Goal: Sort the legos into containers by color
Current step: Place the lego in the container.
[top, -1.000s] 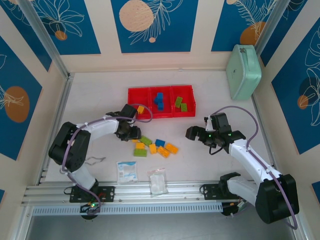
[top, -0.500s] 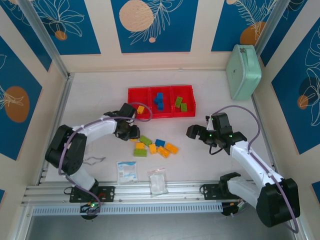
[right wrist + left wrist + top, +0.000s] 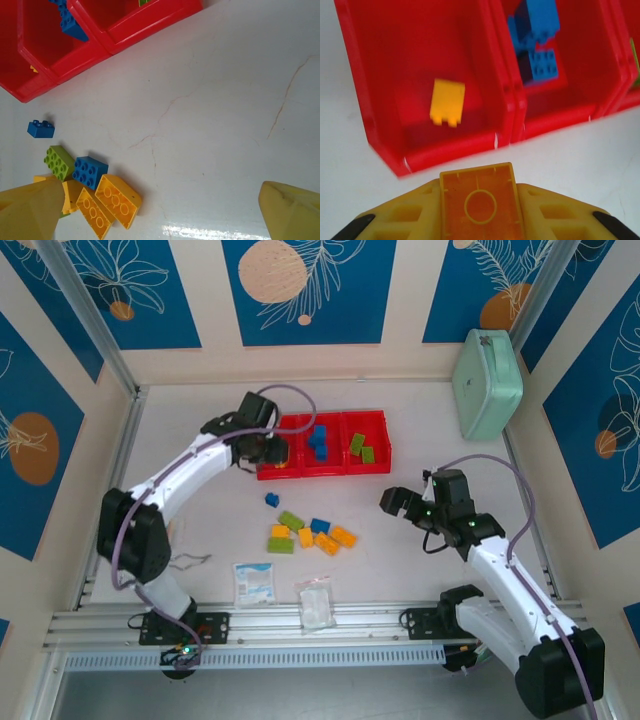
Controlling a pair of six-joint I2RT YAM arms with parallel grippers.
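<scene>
Here the overhead view places the left end effector (image 3: 268,452) at the left end of the red tray (image 3: 330,473), left of centre in the frame. In its wrist view the jaws are drawn narrow on a held yellow brick (image 3: 478,197). The brick is clamped between the two yellow pads (image 3: 410,215) at the bottom edge, a ringed face toward the camera. Above it in that view, the left compartment (image 3: 395,75) contains one loose yellow brick (image 3: 447,102), and the middle compartment (image 3: 580,75) contains blue bricks (image 3: 537,45). The right compartment (image 3: 378,435) holds green bricks (image 3: 360,448).

The right end effector (image 3: 395,502) hangs right of centre with its jaws spread wide, holding and touching nothing. Its fingertips (image 3: 25,210) occupy the bottom corners of the wrist view, over the white surface (image 3: 225,125).

Below the tray, a small blue brick (image 3: 271,500) lies alone. Just beside it, lower in the frame, is a cluster of unsorted legos (image 3: 305,533): green, blue and yellow.
</scene>
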